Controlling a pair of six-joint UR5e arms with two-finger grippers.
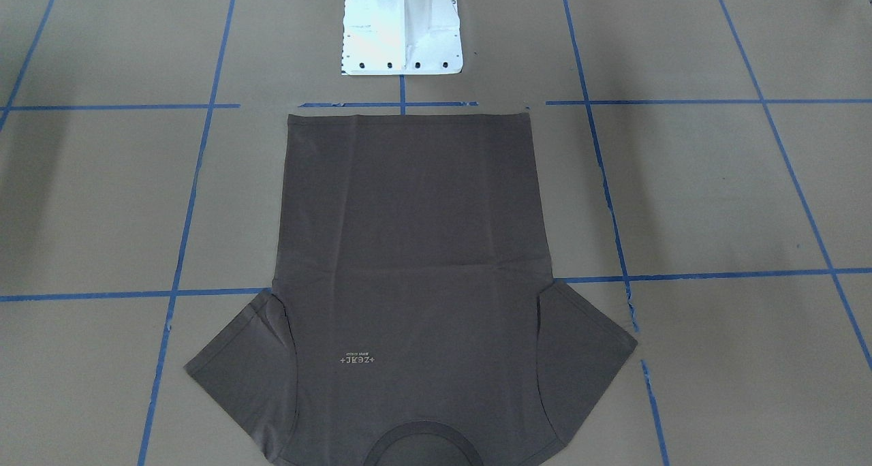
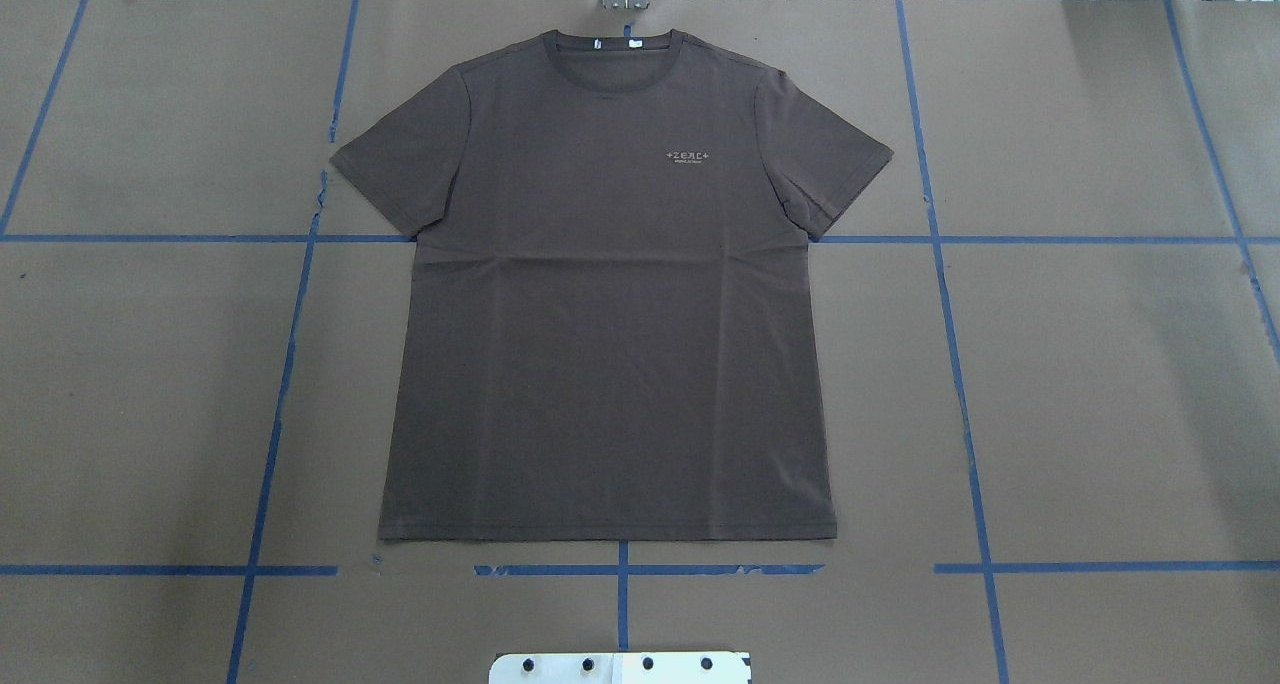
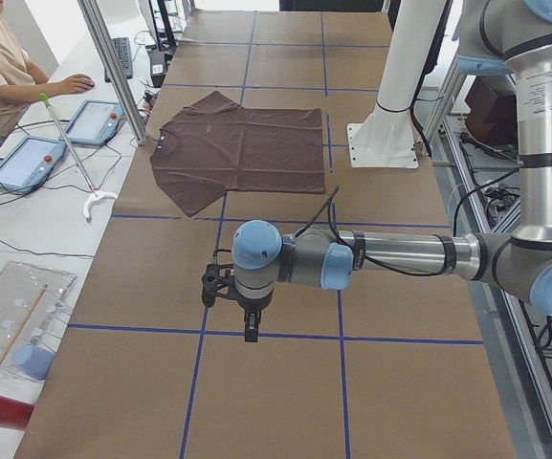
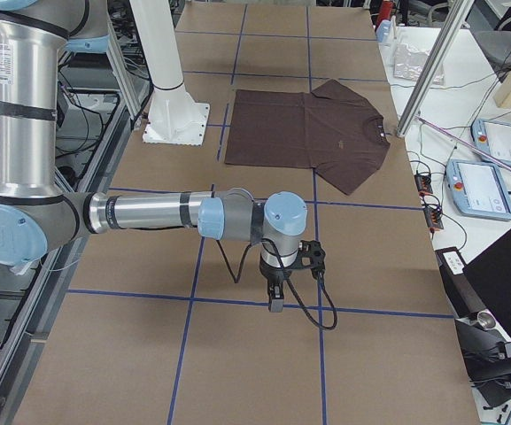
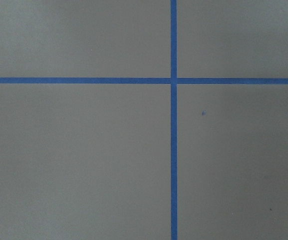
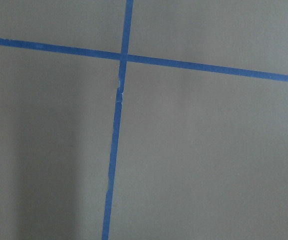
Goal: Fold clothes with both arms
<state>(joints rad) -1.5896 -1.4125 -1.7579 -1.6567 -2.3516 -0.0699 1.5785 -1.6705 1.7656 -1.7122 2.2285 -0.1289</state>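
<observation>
The left gripper (image 3: 250, 333) hangs pointing straight down, high above the brown paper (image 3: 285, 402) that covers the table. It shows only in the side view, so I cannot tell whether its fingers are apart or together. Its wrist camera sees only bare paper and a blue tape crossing (image 5: 173, 80) directly beneath, with no cloth and no fingertips in view. The right gripper (image 4: 274, 306) hangs the same way at the opposite end of the table, above a tape crossing of its own. Its finger state cannot be read either. Neither gripper is touching or holding anything that I can see.

Behind each gripper, the left arm (image 3: 390, 256) and the right arm (image 4: 149, 212) stretch out level from the robot's side of the table.

The T-shirt (image 2: 610, 294) lies well apart from both grippers, between them at the middle of the table. It is spread flat with the front up and the chest lettering showing. The hem (image 2: 605, 536) lies nearest the white pedestal base (image 2: 620, 667), the collar (image 2: 610, 49) is at the far side, and both sleeves (image 2: 400, 154) are fanned out. No part of it is folded over.

I judge the task to be at its very start, with the approach not yet made. The next move likely calls for both grippers to travel inward to the shirt's two sides. They would need to come down on matching points, probably a shoulder and a hem corner or the two sleeves. Thin cloth lying flat on paper needs a low, careful pinch, and the two arms must lift together so the fabric does not skew.
</observation>
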